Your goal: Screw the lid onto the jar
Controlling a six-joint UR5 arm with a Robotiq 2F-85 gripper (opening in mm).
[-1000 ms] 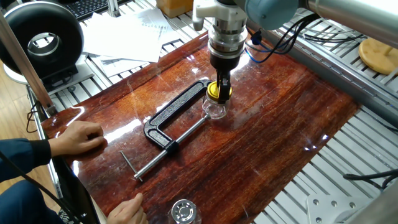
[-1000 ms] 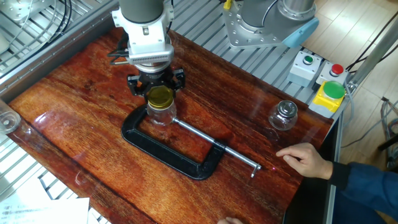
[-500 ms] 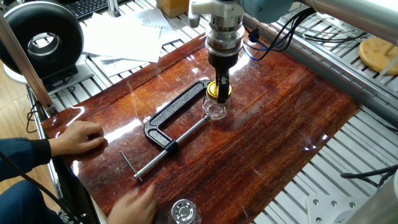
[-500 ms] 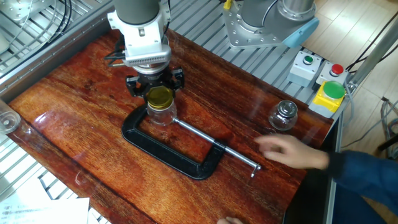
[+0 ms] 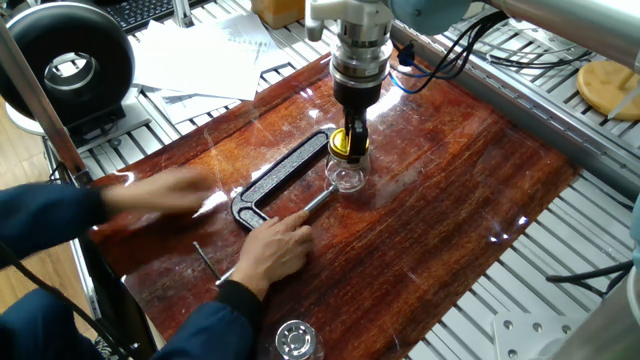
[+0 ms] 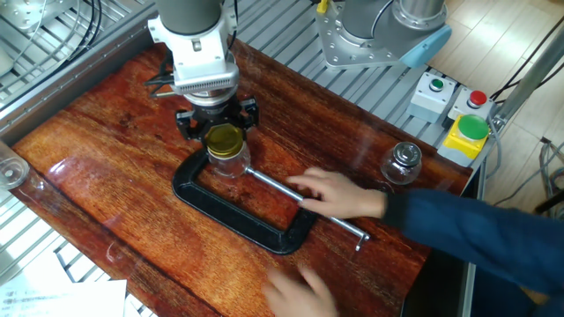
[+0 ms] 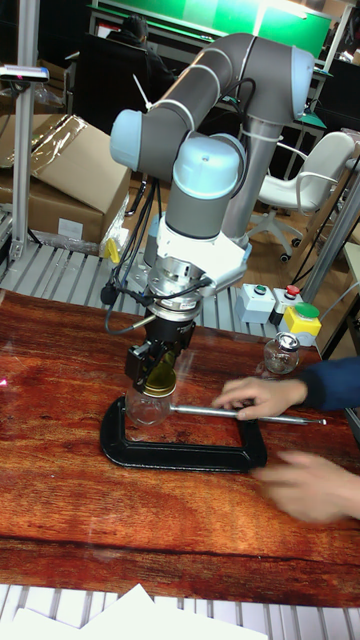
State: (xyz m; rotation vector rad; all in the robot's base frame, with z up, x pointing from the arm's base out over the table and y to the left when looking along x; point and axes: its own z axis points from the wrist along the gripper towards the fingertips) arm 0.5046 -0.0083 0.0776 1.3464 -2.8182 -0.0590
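1. The small squat clear glass jar [image 6: 227, 162] stood on the reddish wooden tabletop [image 5: 450, 190], held in the mouth of a black C-clamp [image 6: 238, 216]; the clamp's silver screw rod [image 6: 282, 187] ran off to the right in the other fixed view.
2. The small round yellow-gold metal lid [image 6: 223, 136] sat on the jar's mouth, looking roughly level.
3. The black two-finger gripper [image 6: 218, 121] hung from the arm straight above, its fingers closed in around the lid's rim. It appeared clamped on the lid, not spread wide.
4. A person's hand [image 6: 339, 194] in a blue sleeve lay on the screw rod, just right of the jar. A second hand [image 5: 160, 190] was blurred near the clamp's far side.
5. A second clear jar with a silvery top [image 6: 403, 164] stood well apart, unused.
6. Risk: the hand on the rod could nudge or loosen the clamp, letting the jar spin with the lid or shift, which would cross-thread.
7. Risk: fingers near the rotating gripper could get pinched.
8. Risk: if the lid sat slightly tilted, turning would jam the threads; seating could not be told for sure.
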